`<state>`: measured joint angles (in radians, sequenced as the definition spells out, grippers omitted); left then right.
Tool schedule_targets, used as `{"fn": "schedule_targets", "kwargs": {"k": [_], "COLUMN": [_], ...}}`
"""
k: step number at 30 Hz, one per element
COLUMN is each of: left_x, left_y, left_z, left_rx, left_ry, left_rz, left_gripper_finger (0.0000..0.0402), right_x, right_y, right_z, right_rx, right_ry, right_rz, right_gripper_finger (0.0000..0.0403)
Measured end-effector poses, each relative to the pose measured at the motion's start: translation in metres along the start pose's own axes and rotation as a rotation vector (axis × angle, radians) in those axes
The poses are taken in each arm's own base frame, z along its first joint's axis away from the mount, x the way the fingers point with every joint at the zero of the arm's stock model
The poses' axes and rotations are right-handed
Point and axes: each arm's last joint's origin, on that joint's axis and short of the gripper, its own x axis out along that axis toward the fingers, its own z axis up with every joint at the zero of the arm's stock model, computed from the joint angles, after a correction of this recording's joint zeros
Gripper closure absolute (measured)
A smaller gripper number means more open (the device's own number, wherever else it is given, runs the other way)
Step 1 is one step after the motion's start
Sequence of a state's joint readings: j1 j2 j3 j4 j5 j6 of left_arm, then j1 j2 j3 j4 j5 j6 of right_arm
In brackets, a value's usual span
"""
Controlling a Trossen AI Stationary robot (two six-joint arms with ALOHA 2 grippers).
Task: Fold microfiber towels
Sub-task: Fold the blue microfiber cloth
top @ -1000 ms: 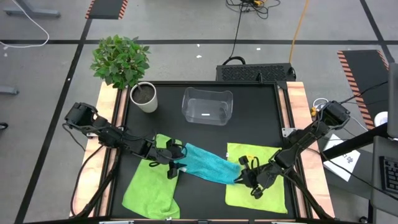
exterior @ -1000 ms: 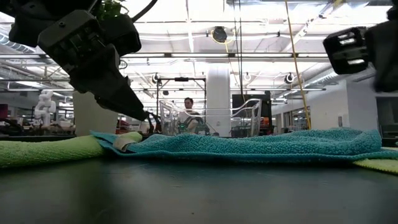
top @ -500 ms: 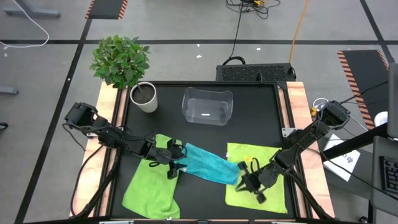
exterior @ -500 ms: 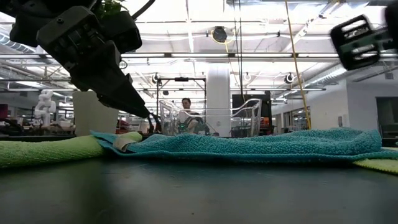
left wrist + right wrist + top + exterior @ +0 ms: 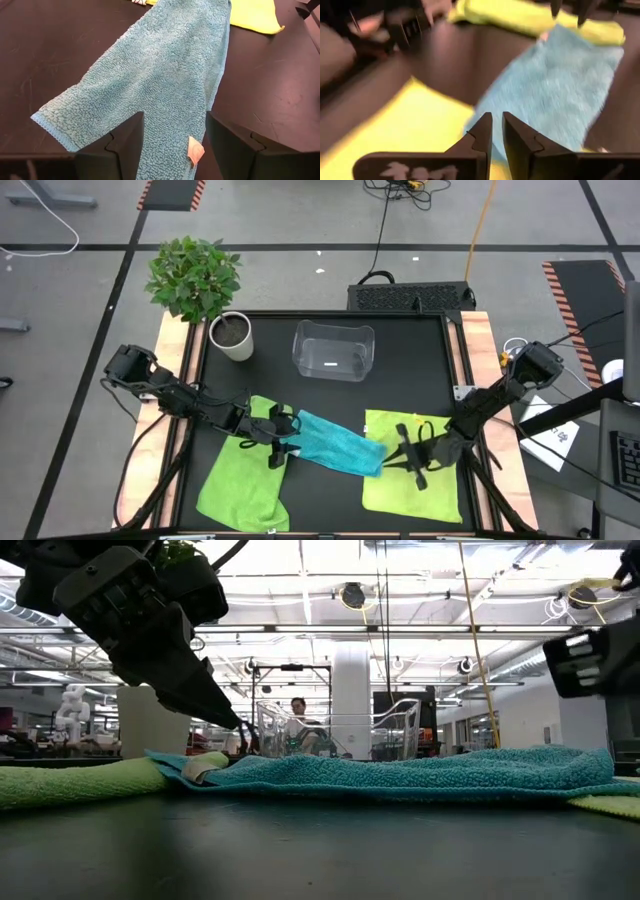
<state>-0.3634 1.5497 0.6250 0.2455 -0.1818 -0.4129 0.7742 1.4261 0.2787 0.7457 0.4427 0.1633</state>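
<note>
No fold is seen completed. The fuzzy turquoise microfiber towel (image 5: pixel 335 444) lies spread between two flat lime-green microfiber towels (image 5: pixel 240 485) on the black tabletop (image 5: pixel 400 380). Left hand (image 5: pixel 281 442): spread around its end. Right hand (image 5: pixel 400 456): almost pressed together, empty, above its other end.

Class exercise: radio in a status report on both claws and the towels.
Left claw open, straddling the fuzzy turquoise-blue microfiber towel. Right claw nearly shut, empty, above the right lime-green towel. Nothing in the way.
</note>
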Motion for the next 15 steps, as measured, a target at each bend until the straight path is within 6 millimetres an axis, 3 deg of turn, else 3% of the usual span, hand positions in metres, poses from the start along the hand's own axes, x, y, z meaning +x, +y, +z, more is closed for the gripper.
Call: {"fn": "schedule_targets", "kwargs": {"k": [6,11,15], "left_x": [0.000,0.000,0.000], "left_y": [0.000,0.000,0.000], "left_z": [0.000,0.000,0.000], "left_rx": [0.000,-0.001,0.012], "left_ry": [0.000,0.000,0.000], "left_rz": [0.000,0.001,0.001], "left_gripper_finger": [0.0188,0.0188,0.0188], "right_x": [-0.002,-0.004,0.000], "right_y": [-0.001,0.010,0.019], "right_z": [-0.010,0.002,0.009], "right_rx": [-0.142,-0.215,-0.263], "right_ry": [0.079,-0.026,0.021], "right_rz": [-0.067,-0.031,-0.019], "right_gripper_finger": [0.0371,0.0371,0.0367]}}
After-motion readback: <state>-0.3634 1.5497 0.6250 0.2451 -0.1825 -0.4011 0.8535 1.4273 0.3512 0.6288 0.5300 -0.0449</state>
